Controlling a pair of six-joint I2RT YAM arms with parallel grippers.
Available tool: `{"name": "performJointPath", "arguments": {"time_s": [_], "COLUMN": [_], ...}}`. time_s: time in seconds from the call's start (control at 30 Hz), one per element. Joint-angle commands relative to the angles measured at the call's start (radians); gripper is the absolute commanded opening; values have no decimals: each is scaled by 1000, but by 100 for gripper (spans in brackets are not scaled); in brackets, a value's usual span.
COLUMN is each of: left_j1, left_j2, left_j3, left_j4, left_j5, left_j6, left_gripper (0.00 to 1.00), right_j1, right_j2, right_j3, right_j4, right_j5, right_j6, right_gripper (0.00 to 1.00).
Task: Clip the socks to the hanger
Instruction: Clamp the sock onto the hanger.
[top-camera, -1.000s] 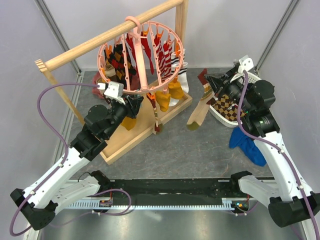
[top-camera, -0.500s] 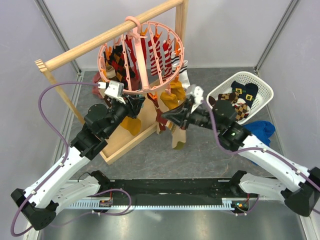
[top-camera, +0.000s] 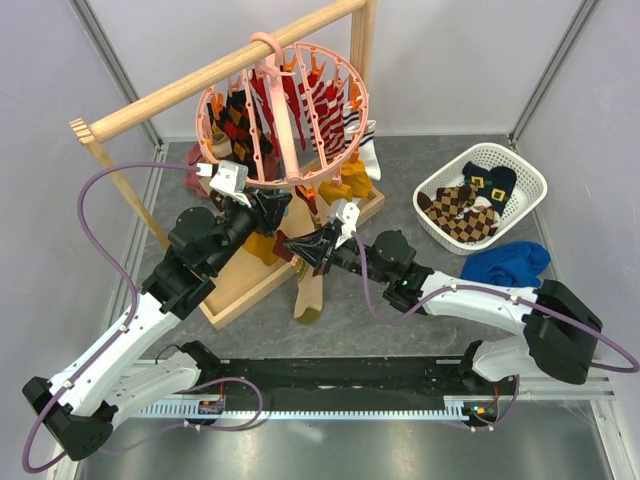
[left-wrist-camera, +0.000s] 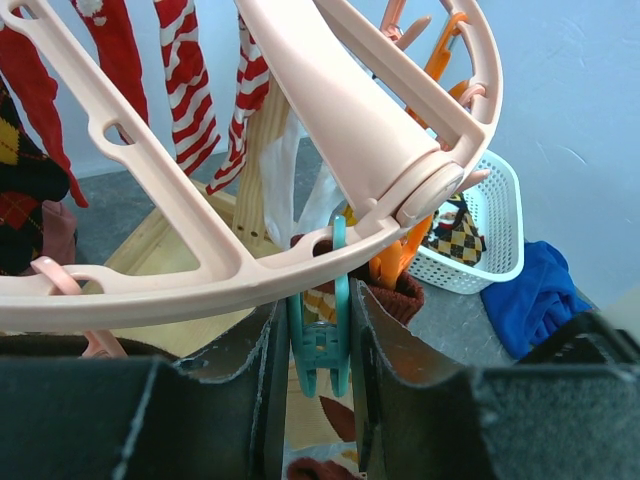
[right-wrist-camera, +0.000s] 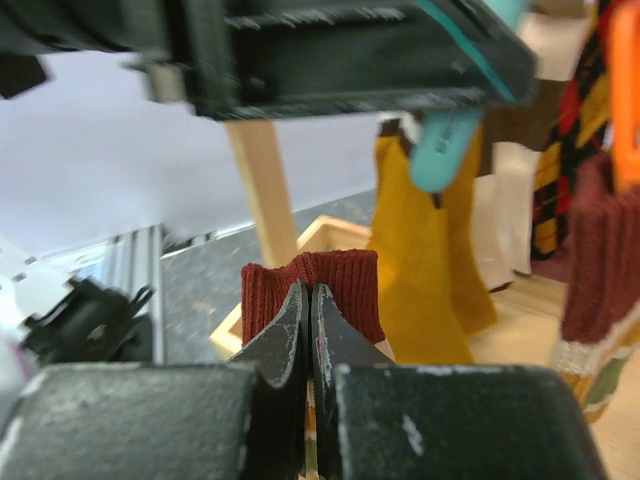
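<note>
The salmon-pink round hanger (top-camera: 300, 180) hangs from the wooden rail with several patterned socks (top-camera: 325, 115) clipped under it. My left gripper (top-camera: 268, 210) is at its near rim, shut on a teal clip (left-wrist-camera: 322, 350) that dangles from the ring (left-wrist-camera: 200, 290). My right gripper (top-camera: 300, 246) is just right of the left one, below the rim. It is shut on the dark red cuff (right-wrist-camera: 350, 280) of a patterned sock (top-camera: 308, 295) that hangs down from it. The teal clip (right-wrist-camera: 445, 150) shows above and right of the cuff in the right wrist view.
A wooden rail frame (top-camera: 180, 90) with a tray-like base (top-camera: 250, 285) holds the hanger. A white basket (top-camera: 532, 190) with more argyle socks stands at the right. A plain blue cloth (top-camera: 505, 262) lies in front of it. Grey walls close in both sides.
My right arm has swung left from the basket, carrying the sock to under the hanger's near rim beside my left gripper. My left arm has barely moved.
</note>
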Motion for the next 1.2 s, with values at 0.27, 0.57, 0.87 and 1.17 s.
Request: {"name": "performJointPath", "arguments": {"time_s": [0.27,0.57,0.87,1.17], "left_j1": [0,2,2,3], "left_j2": [0,3,0,3], "left_j3": [-20,-23,-26,-26], "left_j4": [-114,-112,-108,-109], "left_j5": [54,67,70,70], "left_j6": [-23,-26,-26,-27], "left_gripper": [2,2,2,2], "right_j1": [2,-1,-3,-7], "right_j2": [52,71,106,107], "right_j3": [-93,-81,-69,-63], "right_j4": [426,480,520,560], "right_j5": [241,267,276,267], "right_j6": [7,37,56,67], "right_gripper": [0,0,0,0]}}
